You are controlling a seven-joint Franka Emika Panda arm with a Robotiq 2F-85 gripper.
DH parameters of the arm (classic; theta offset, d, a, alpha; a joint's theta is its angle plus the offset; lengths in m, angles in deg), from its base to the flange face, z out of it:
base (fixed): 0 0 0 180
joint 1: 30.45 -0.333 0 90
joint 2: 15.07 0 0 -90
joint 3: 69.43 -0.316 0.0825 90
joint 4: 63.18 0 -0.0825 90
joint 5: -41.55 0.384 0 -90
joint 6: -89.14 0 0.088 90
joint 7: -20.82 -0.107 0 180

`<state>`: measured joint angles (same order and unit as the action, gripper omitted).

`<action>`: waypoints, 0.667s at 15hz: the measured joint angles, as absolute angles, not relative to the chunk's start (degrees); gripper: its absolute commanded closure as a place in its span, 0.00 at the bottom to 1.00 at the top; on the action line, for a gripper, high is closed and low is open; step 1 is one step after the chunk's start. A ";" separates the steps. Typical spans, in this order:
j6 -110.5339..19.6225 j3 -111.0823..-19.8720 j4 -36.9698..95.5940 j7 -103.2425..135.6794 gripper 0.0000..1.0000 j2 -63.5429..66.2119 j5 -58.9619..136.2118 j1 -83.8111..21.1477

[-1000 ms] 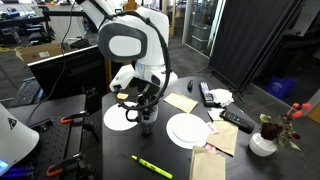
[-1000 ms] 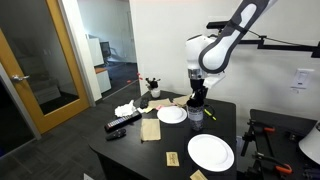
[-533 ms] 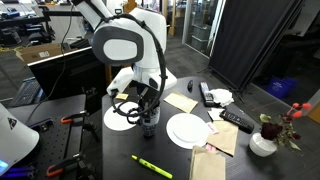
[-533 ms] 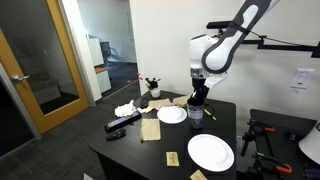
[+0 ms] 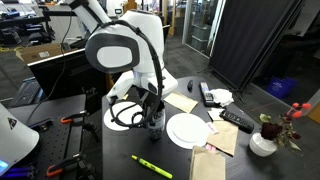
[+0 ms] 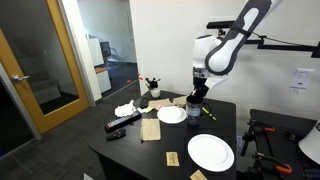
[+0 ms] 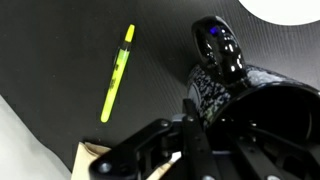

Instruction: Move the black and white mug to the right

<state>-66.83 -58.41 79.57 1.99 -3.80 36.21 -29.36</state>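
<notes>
Black with whitish speckling, the black and white mug (image 7: 235, 85) fills the right-centre of the wrist view. Its glossy handle (image 7: 220, 48) points toward the top of the frame.

Pincer (image 5: 152, 112): narrowed onto the mug from above. In the wrist view one finger (image 7: 189, 112) lies against the outside of the speckled wall; the opposing finger is inside the mug's opening. Whether the mug's base touches the surface (image 5: 120, 155) cannot be determined.

Position: in both exterior views the mug sits directly below the wrist, between two white plates. In an exterior view, one plate (image 5: 112, 120) lies just left of it in frame, partly behind looped cabling, and a second plate (image 5: 187, 130) lies just right of it.

Yellow highlighter (image 7: 116, 72): flat on the dark surface, left of the mug in the wrist view and apart from it.

White vase with red flowers (image 5: 263, 143): lower right of an exterior view, well apart from the mug.

Black remote (image 5: 236, 120): right of the second plate, near tan paper sheets (image 5: 181, 102).
</notes>
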 measured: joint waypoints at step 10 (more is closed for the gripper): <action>-70.76 -56.96 80.42 -1.02 0.27 -3.86 33.63 -29.46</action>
<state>-70.76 -56.96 80.42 -1.02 -3.86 33.63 -29.46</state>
